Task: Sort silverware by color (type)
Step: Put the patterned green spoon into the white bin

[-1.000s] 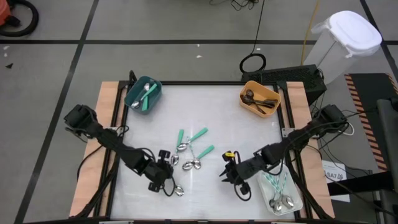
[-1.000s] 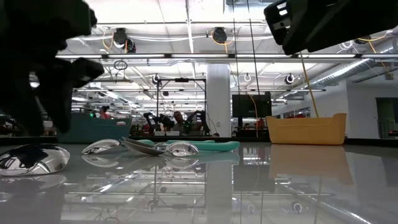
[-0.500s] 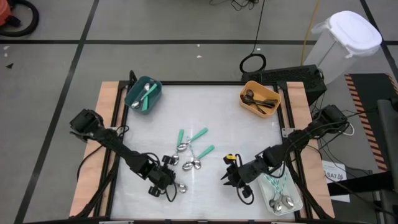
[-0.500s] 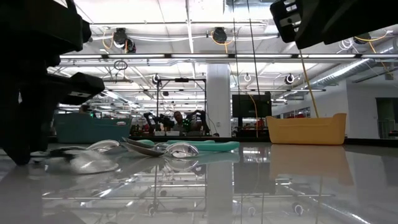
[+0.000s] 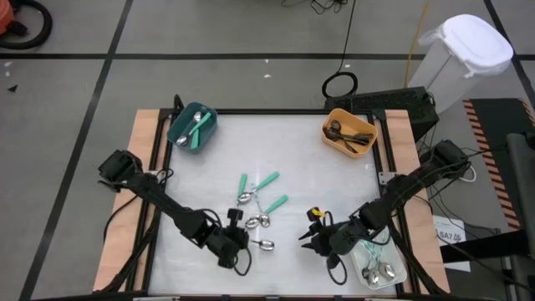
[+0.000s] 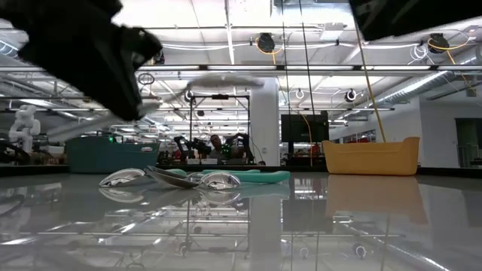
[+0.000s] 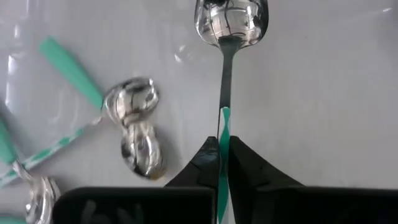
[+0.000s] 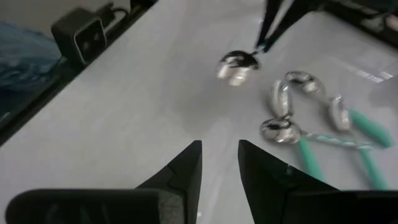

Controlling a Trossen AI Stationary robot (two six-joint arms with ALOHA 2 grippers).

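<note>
My left gripper (image 5: 245,249) stands near the table's front edge, left of centre, shut on a spoon (image 5: 265,245) with a shiny bowl (image 7: 231,22) and a teal-and-white striped handle. In the low view its bowl (image 6: 224,80) shows well above the tabletop. A few teal-handled spoons (image 5: 255,201) lie in a loose cluster mid-table, bowls together. My right gripper (image 5: 309,242) hovers open to the right of the held spoon, nothing between its fingers (image 8: 186,163). My left gripper pinches the spoon's striped handle (image 7: 224,127) between its two fingertips, around the middle of the spoon's length. The fingers slant down and lie along the handle, with the bowl sticking out beyond them toward the table's right. The spoon is lifted clear of the table.
A teal bin (image 5: 192,127) with spoons stands at the far left, an orange bin (image 5: 349,134) with dark utensils at the far right, and a white bin (image 5: 380,267) with striped-handled spoons at the near right, beside my right arm. Bare tabletop lies between the two grippers.
My left gripper has shut on the spoon that lay by the front edge, taken hold of its handle and gone toward the table's right and upward. The spoon has risen off the tabletop, bowl pointing right.
</note>
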